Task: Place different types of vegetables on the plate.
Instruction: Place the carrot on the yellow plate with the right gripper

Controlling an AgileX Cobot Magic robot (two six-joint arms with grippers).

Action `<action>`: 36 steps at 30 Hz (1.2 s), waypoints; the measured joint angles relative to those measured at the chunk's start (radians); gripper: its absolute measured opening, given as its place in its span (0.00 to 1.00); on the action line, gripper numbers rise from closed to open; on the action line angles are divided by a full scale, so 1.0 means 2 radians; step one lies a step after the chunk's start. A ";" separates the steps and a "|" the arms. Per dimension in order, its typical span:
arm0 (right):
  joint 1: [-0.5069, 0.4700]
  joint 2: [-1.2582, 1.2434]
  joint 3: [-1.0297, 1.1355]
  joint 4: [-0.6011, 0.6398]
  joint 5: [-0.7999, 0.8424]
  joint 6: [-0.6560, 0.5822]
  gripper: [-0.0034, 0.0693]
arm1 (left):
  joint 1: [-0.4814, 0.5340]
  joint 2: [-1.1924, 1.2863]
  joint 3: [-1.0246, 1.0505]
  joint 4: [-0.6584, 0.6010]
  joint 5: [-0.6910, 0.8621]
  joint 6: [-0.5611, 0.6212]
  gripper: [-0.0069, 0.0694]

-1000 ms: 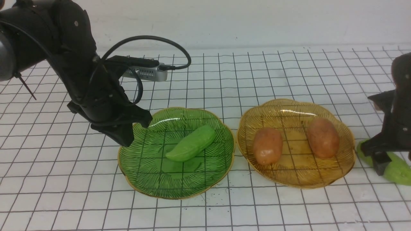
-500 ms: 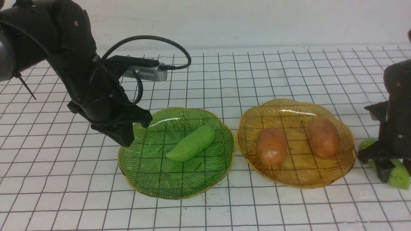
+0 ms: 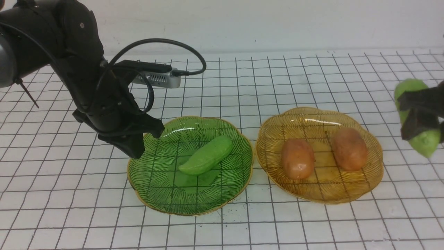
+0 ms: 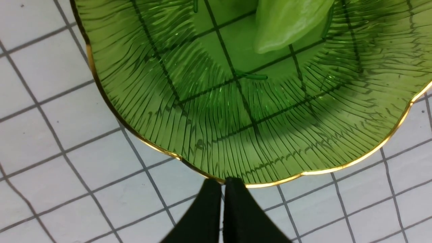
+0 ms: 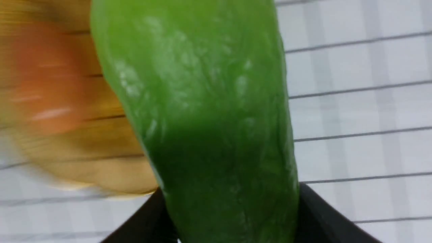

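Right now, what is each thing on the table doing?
Green plate, holds one cucumber lying flat.
Amber plate, holds two potatoes, apart.
Left gripper, shut, empty, at the green plate's rim.
Right gripper, shut on the second cucumber, lifted in the air.

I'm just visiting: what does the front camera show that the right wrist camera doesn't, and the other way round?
Only the front view: the green plate with a cucumber lying in it, the left arm at that plate's edge, and two potatoes seen whole.
Only the right wrist view: a close look at the held cucumber and its glossy skin, with black jaws clamping it from both sides.
Both: that cucumber, the amber plate (blurred at the wrist, with an orange smear in it) and the gridded table.
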 joint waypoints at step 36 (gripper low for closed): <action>0.285 0.265 -0.153 0.126 -0.172 -0.122 0.99 | 0.159 -0.042 -0.021 -0.128 0.000 0.055 0.09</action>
